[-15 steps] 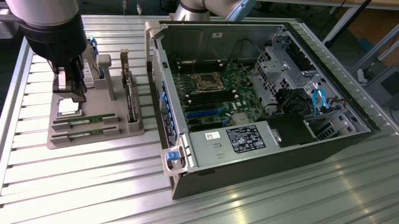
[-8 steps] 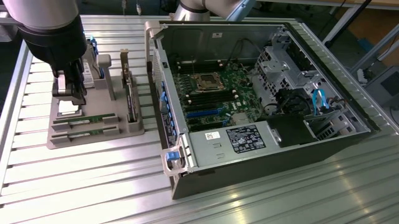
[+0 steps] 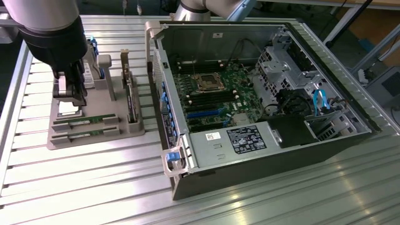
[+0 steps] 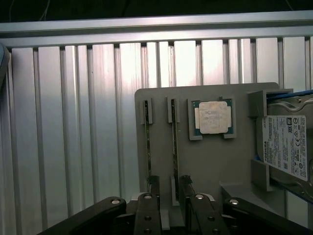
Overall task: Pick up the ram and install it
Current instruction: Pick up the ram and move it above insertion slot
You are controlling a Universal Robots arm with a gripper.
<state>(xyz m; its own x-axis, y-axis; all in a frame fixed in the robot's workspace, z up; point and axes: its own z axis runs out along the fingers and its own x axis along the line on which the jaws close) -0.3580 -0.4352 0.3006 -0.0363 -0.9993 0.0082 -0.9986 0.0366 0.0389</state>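
Two thin green sticks stand on edge in the grey tray [image 3: 132, 130] at the left side of the exterior view. The gripper [image 4: 169, 188], jaws slightly apart and empty, hangs over the ram [image 4: 173, 142] nearer the processor chip [image 4: 213, 117], so I judge this the approach to picking up, with installing in the computer case [image 3: 262, 93] not yet done. A grasp would call for the fingers [image 4: 152, 196] squared either side of that narrow edge; whether they touch the stick I cannot tell, its label and chips are hard to make out edge-on, and the hard drive [image 4: 286, 147] is cut off at the frame's edge.
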